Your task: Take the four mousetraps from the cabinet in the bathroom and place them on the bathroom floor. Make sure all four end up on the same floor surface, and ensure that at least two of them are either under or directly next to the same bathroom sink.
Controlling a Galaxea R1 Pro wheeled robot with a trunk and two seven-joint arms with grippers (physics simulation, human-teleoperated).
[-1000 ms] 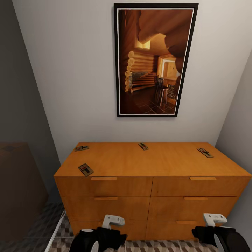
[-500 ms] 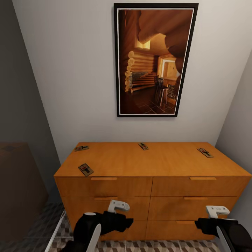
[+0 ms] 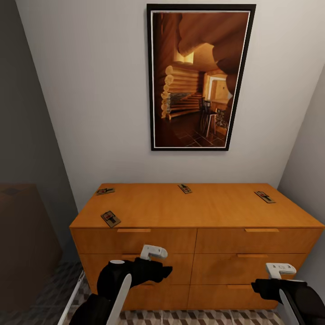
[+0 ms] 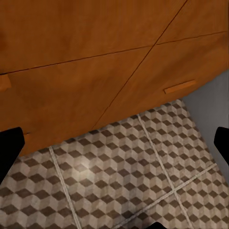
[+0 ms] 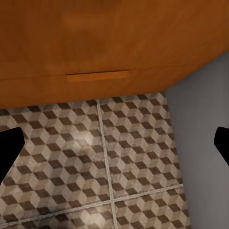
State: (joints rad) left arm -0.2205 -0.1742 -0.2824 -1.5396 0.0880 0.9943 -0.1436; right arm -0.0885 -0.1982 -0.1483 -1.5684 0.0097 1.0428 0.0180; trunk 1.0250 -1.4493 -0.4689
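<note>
Far left, a dark brown box (image 3: 27,234) stands in shadow against the grey wall. Beside it, the cabinet (image 3: 194,257) sits against the back wall, drawers closed. All four mousetraps lie flat on its top, well apart from one another: one at the front left edge (image 3: 110,219), one at the back left corner (image 3: 104,191), one at the back middle (image 3: 184,188), one toward the back right (image 3: 264,197).

Above the cabinet hangs a black-framed picture (image 3: 201,76) of a log-cabin room.

The left gripper (image 3: 155,266) hangs low in front of the left drawer fronts. In its wrist camera the finger tips (image 4: 10,147) sit at opposite edges, spread wide, nothing between them; below is the bathroom floor (image 4: 119,176) and the cabinet base.

The right gripper (image 3: 280,277) hangs low in front of the right drawers. Its fingers (image 5: 9,148) are likewise spread wide and hold nothing, over patterned tiles beside the grey wall.
</note>
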